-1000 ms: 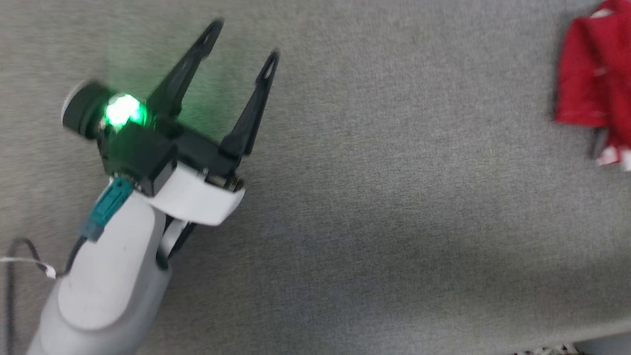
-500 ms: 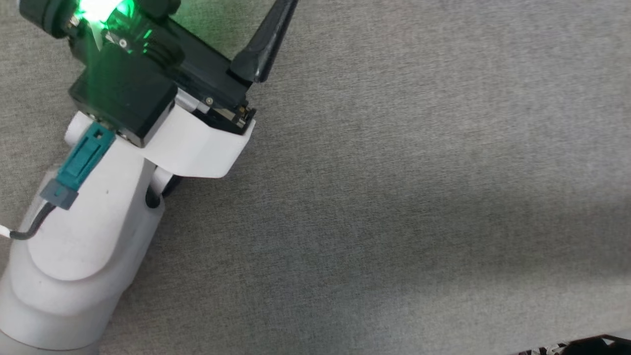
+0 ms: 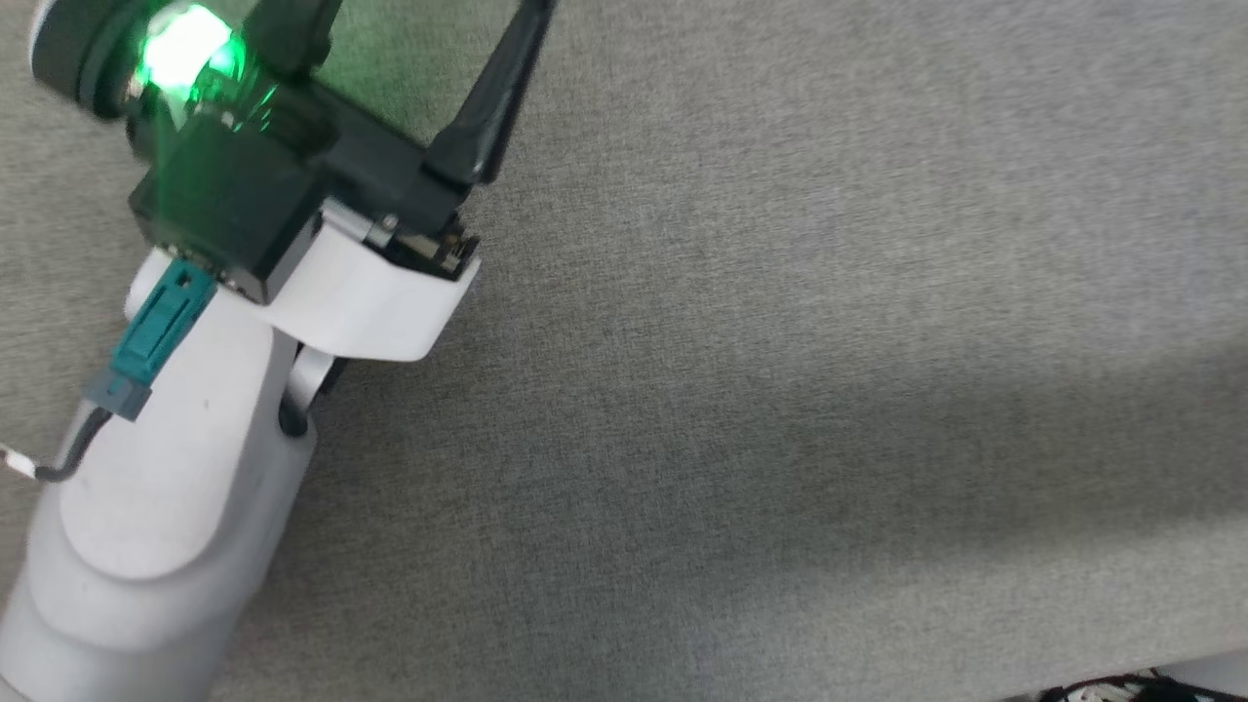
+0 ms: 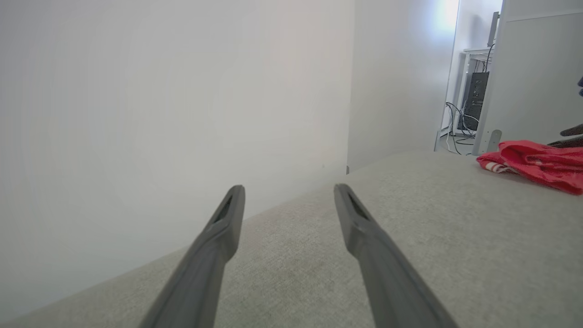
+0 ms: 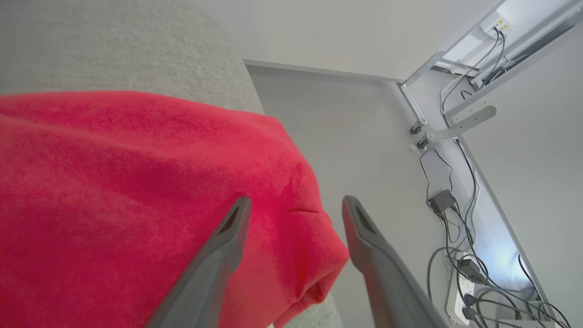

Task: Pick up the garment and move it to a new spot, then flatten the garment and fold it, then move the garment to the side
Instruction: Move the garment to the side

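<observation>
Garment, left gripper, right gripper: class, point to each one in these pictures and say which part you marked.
garment (image 4: pixel 534 165): left wrist view, on its red fabric.
left gripper (image 4: pixel 288 190): left wrist view, midway between its fingertips.
right gripper (image 5: pixel 296 201): right wrist view, midway between its fingertips.

The left jaws and the right jaws stand spread wide; the pale left forearm (image 3: pixel 166 487) slants up-right.
</observation>
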Tool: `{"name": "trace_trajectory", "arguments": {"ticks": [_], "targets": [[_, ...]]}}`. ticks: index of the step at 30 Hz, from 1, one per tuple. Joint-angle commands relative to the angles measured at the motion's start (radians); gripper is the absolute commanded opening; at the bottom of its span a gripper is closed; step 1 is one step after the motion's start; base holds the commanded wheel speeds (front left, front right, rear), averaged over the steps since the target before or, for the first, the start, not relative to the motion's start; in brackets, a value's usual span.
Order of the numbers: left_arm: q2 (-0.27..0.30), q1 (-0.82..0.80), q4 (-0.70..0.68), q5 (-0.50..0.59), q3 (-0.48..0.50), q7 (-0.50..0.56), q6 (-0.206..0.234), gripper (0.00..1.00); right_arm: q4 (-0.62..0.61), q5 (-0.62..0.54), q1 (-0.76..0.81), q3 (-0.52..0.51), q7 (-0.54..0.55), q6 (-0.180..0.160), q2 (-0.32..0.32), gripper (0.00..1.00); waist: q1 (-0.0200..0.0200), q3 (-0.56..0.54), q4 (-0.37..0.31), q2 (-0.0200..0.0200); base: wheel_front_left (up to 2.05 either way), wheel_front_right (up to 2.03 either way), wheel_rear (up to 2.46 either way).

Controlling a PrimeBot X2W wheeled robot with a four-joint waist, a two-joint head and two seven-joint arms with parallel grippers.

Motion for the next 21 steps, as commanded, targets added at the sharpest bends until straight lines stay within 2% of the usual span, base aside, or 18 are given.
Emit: {"name": "trace_trajectory", "arguments": {"ticks": [1,8,15,21], "targets": [[-0.005,0.039,0.008,-0.007,0.018,-0.005,0.001,1.00,0.003,-0.010,0.008,0.022,-0.020,0.000,0.009,1.00,0.0000,-0.045,-0.002,0.0000,0.00,0.00,0.00],[-0.077,0.227,0.050,-0.027,0.109,-0.005,0.001,1.00,-0.028,0.035,0.077,0.128,-0.088,0.000,0.055,1.00,0.0000,-0.201,0.044,0.0000,0.00,0.00,0.00],[-0.143,0.431,0.073,-0.049,0.208,-0.005,0.001,1.00,-0.119,0.091,0.206,0.227,-0.147,0.000,0.124,1.00,0.0000,-0.353,0.095,0.0000,0.00,0.00,0.00],[-0.181,0.561,0.143,-0.076,0.253,-0.005,0.001,1.00,-0.155,0.099,0.319,0.272,-0.192,0.000,0.177,1.00,0.0000,-0.466,0.151,0.0000,0.00,0.00,0.00]]}}
